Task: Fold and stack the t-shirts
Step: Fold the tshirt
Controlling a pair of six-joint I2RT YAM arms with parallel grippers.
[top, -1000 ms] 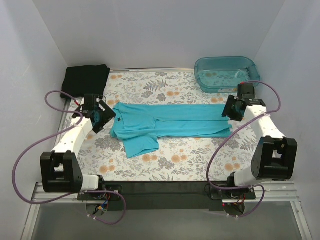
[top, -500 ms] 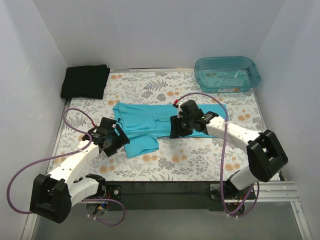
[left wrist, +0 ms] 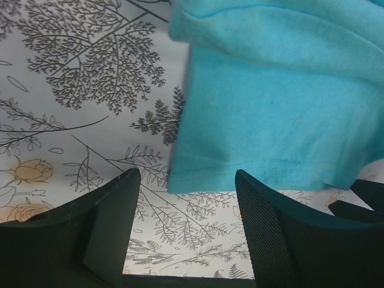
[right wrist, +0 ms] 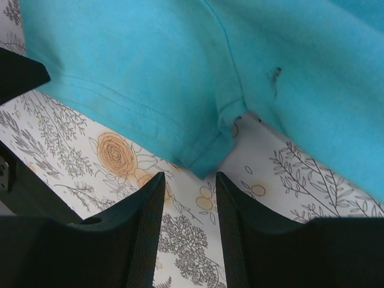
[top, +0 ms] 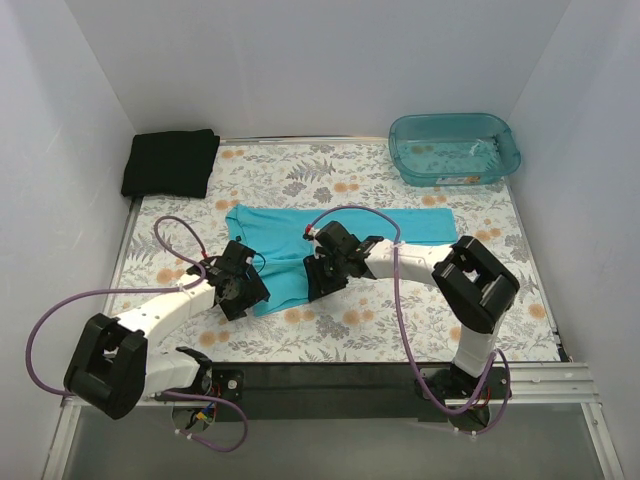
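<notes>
Two end effectors (top: 245,292) (top: 318,278) converged, teal t-shirt (top: 400,226) sleeve

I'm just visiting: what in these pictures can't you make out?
Top view: sleeve hem of the turquoise t-shirt, partly covered by the left gripper and right gripper.
Top view: folds of the black t-shirt, too dark.
Top view: contents of the tub, lost in reflections.
Right wrist view: a dark speck, stain or hole, too small.
</notes>
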